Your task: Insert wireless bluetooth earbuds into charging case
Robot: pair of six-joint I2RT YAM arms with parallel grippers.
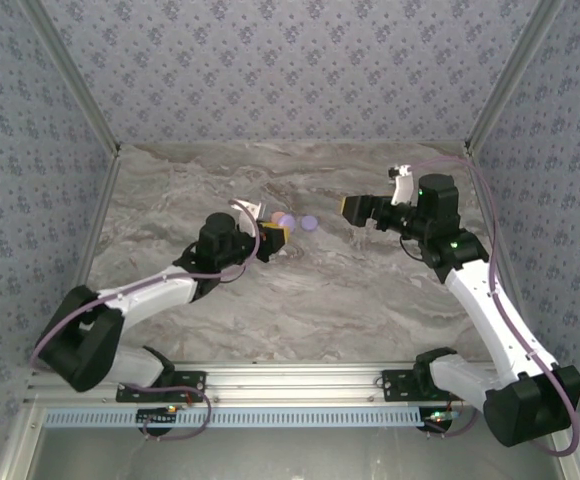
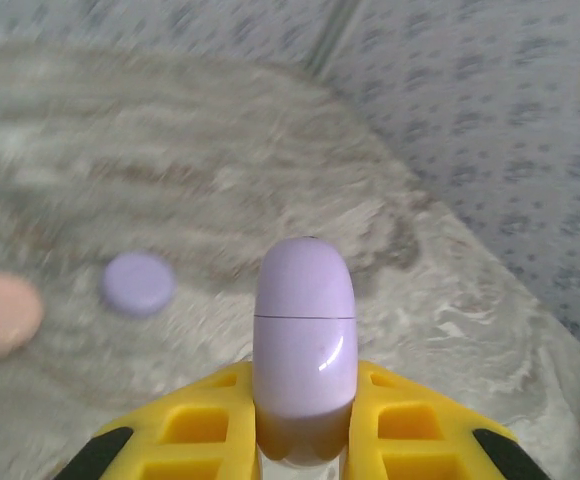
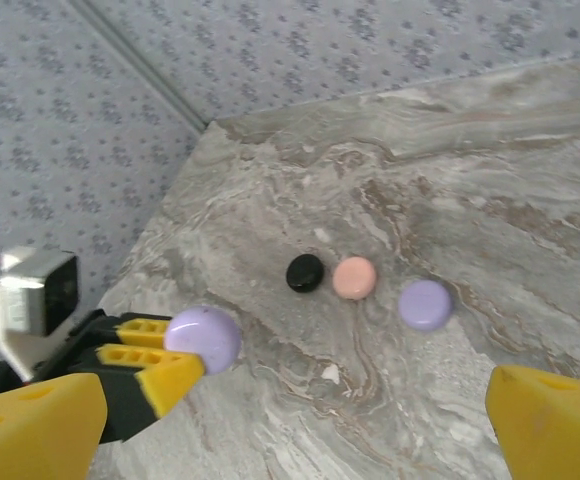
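Left hand [image 2: 305, 425] pinches lilac case [image 2: 304, 330] edge-on, case seemingly closed.

I record yellow fingers [image 2: 410, 420], a lilac case [image 2: 303, 330], a black disc [image 3: 305, 273], a pink disc [image 3: 354, 278], a lilac disc [image 3: 425, 304]; bench [image 3: 490, 180] grey-veined marble (walls [image 1: 290, 70] blue-grey floral).

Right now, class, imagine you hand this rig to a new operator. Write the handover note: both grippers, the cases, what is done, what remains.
The left gripper is shut on the lilac case, whose lid is closed.
The right gripper is open and empty.
On the marble table, in a row and apart: black case, pink case, second lilac case.
Done: one case grasped.
Left: set it down and let go.
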